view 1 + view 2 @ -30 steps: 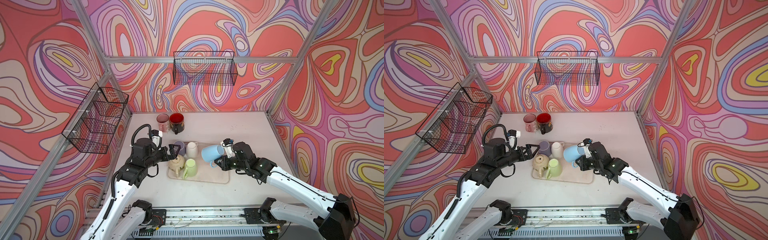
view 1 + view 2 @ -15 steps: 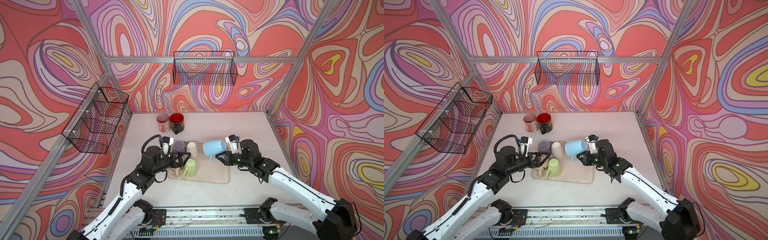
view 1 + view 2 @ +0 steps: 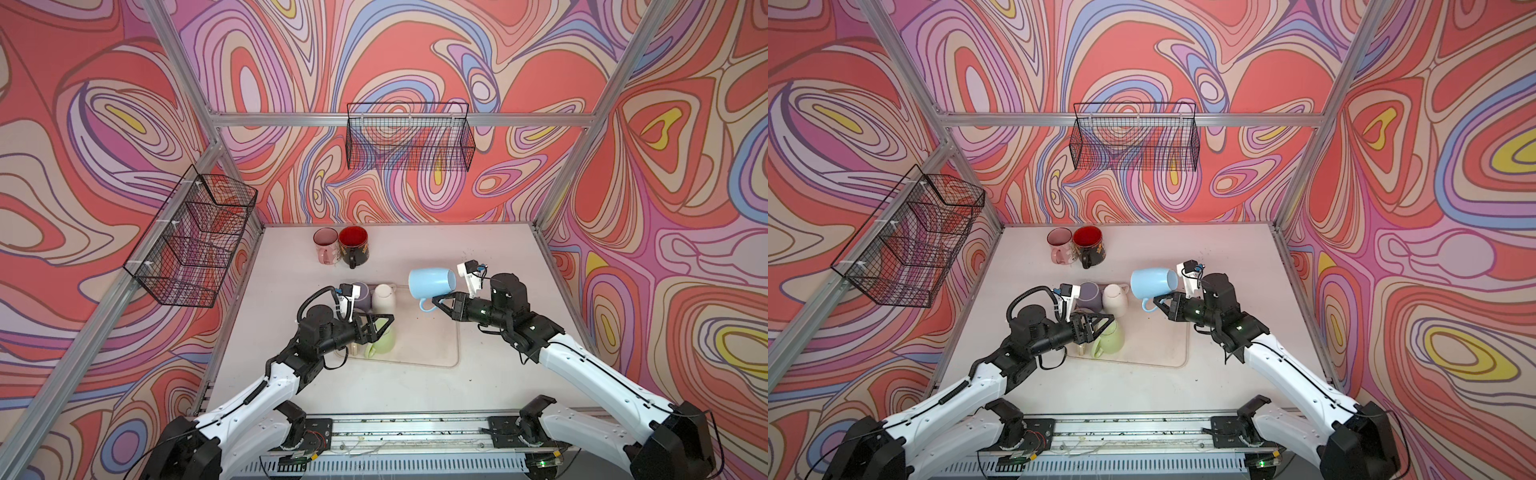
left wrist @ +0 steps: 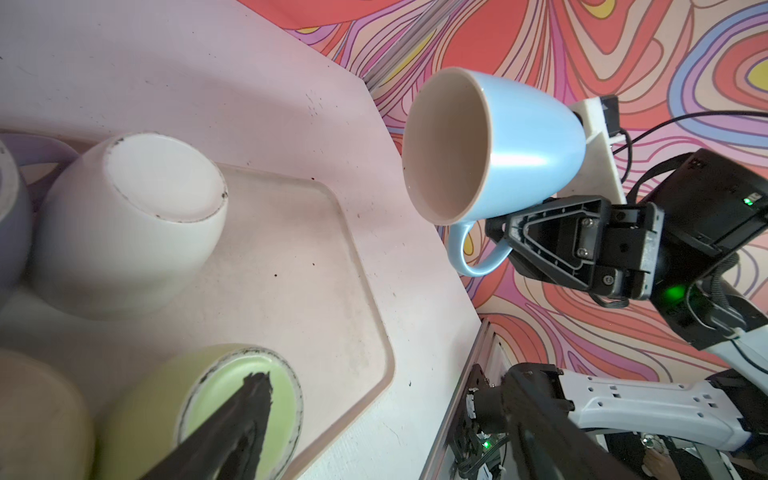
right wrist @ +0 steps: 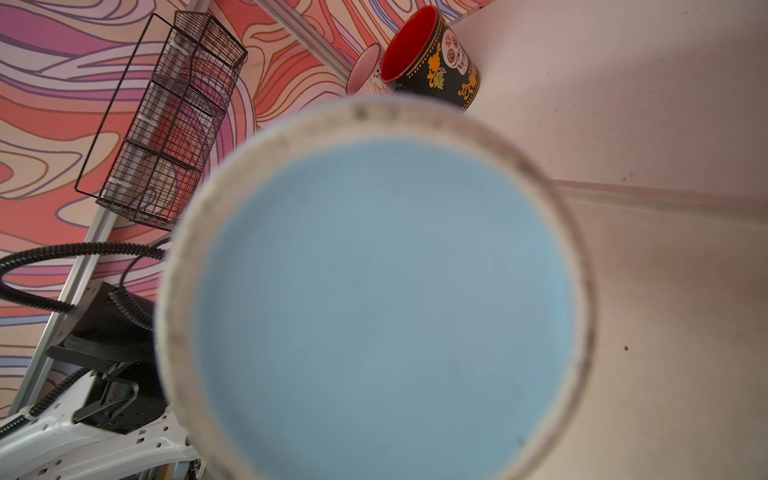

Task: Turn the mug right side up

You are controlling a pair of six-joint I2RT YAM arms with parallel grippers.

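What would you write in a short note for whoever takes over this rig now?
Right gripper: shut on the handle of the light blue ceramic mug, held in the air on its side.
Left gripper: open, empty, above the upside-down pale green mug on the flat beige tray.
Done: mug lifted, half turned.
Left: finish the turn, set it down upright.

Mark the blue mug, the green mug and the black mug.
blue mug (image 3: 430, 282): in a top view, side wall
green mug (image 3: 1115, 340): in a top view, side wall
black mug (image 3: 356, 254): in a top view, outer wall
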